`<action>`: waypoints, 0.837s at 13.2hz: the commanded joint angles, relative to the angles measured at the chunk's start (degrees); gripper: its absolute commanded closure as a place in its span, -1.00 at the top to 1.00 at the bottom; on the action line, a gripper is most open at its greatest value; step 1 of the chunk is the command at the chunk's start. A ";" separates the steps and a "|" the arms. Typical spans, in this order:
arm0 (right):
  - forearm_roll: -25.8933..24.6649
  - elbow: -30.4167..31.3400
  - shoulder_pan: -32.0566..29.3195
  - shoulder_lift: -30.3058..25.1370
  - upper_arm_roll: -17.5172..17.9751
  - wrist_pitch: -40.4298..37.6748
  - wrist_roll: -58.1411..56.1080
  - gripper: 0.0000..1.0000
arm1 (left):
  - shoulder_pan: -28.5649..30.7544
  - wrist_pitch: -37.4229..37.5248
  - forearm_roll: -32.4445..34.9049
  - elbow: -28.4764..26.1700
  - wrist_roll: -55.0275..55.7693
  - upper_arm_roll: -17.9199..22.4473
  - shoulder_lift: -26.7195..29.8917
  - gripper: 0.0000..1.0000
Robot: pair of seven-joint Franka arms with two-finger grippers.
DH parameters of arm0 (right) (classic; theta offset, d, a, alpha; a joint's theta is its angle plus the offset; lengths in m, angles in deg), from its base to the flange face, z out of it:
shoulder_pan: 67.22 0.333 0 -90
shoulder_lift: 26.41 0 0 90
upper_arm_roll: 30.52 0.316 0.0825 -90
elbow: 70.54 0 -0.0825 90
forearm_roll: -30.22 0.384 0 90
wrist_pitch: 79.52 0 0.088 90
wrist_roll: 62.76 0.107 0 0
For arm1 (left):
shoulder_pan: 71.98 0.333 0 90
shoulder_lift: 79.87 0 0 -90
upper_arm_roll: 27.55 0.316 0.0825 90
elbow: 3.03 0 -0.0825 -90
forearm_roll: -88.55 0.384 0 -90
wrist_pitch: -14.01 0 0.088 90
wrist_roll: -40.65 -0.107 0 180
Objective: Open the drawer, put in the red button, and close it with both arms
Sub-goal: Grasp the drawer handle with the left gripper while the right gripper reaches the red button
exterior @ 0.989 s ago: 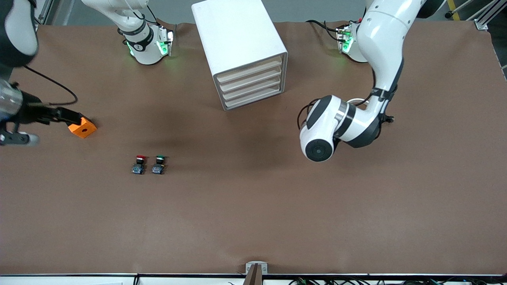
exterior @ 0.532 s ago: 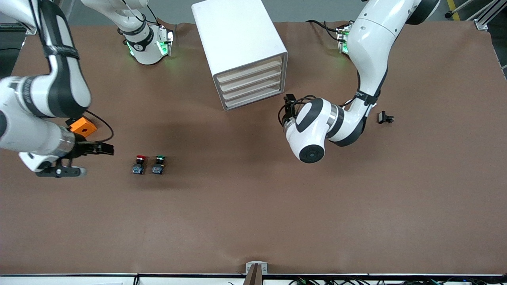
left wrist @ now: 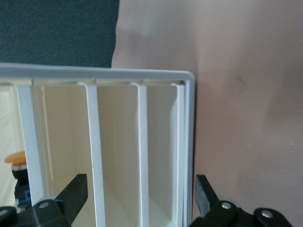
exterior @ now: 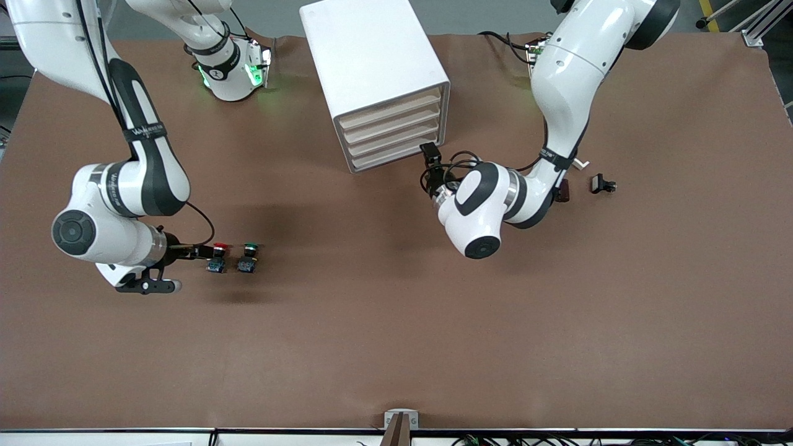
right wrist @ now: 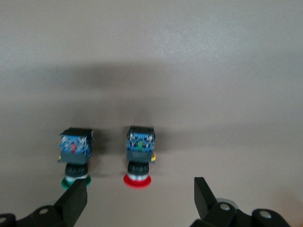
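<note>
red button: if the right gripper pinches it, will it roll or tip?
Probably rigid: the red button looks like hard plastic. It lies on its side on its blocky body, so rolling seems unlikely, though the round cap could let it pivot. The green button lies close beside it, so the open right gripper may nudge that.

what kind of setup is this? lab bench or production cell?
Looks like a robotics lab bench, not production. Two white arms are mounted along one edge of a table covered in brown paper, with test props laid out: a small white drawer cabinet and a red button beside a green button.
</note>
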 commanded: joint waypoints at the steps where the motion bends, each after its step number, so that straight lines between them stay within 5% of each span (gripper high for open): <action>1: -0.34 1.51 -0.33 2.87 0.29 6.54 1.86 1.00 | -1.44 1.36 -3.05 1.39 2.15 0.45 -0.29 0.71; 6: -0.25 5.90 0.11 4.11 0.29 12.53 3.18 1.00 | -5.30 1.45 -5.34 1.30 2.33 0.45 -0.46 0.43; 10: -0.25 6.71 0.20 4.63 0.29 14.83 3.36 1.00 | -7.94 1.45 -6.93 1.22 2.33 0.45 -0.55 0.42; 11: -0.25 6.71 0.20 5.07 0.29 15.01 3.36 0.79 | -8.64 1.45 -7.02 1.13 2.42 0.54 -0.55 0.40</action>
